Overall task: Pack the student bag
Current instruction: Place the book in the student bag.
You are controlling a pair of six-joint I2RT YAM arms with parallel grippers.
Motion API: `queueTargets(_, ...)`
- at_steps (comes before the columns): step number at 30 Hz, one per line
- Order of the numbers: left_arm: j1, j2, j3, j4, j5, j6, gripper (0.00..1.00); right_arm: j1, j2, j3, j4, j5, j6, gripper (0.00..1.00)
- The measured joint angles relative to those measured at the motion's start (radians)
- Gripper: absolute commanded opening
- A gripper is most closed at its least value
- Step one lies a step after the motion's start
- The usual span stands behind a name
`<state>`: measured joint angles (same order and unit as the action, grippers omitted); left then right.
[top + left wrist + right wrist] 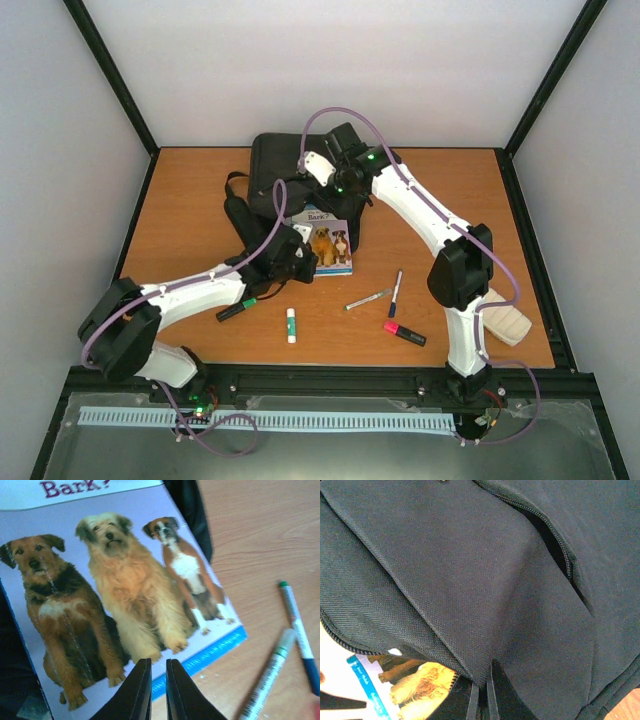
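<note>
— Bag (470,570)?
— Black, spread right ahead of the right gripper (482,702). Closed to a slit, pinching a fold of its fabric beside an open zip.
— Book (125,595)?
— Flat just ahead of the left gripper (158,682), three dogs on the cover, far end under the bag's edge. Nearly closed as well, tips at the blue border, nothing seen between them.
— Smaller bits?
— Pale pen (270,675) and blue pen (300,635), right of those tips, on the table (260,540).

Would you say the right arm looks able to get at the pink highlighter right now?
Probably not yet: the right tool is shut on the student bag fabric, though the pink highlighter lies unobstructed.
</note>
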<state>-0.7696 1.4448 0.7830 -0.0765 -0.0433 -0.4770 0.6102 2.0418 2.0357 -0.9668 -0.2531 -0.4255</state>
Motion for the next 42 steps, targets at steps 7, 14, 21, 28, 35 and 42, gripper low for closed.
queueTargets(7, -0.095, 0.004, -0.003, -0.013, 0.026, 0.104, 0.12, -0.008, 0.0, 0.0, -0.002, -0.01, 0.0, 0.03)
queueTargets(14, -0.182, 0.149, 0.057, -0.059, 0.008, 0.187, 0.12, -0.011, 0.0, 0.0, -0.002, -0.022, 0.002, 0.03)
queueTargets(21, -0.183, 0.259, 0.134, -0.058, -0.056, 0.227, 0.12, -0.011, 0.0, 0.0, -0.003, -0.025, 0.004, 0.03)
queueTargets(28, -0.183, 0.303, 0.187, -0.053, -0.158, 0.254, 0.12, -0.013, 0.0, 0.0, -0.004, -0.029, 0.003, 0.03)
queueTargets(35, -0.157, 0.323, 0.195, -0.043, -0.24, 0.264, 0.12, -0.013, 0.001, 0.0, -0.006, -0.029, 0.004, 0.03)
queueTargets(42, -0.091, 0.338, 0.195, -0.013, -0.252, 0.277, 0.12, -0.014, 0.008, 0.004, -0.006, -0.03, 0.003, 0.03)
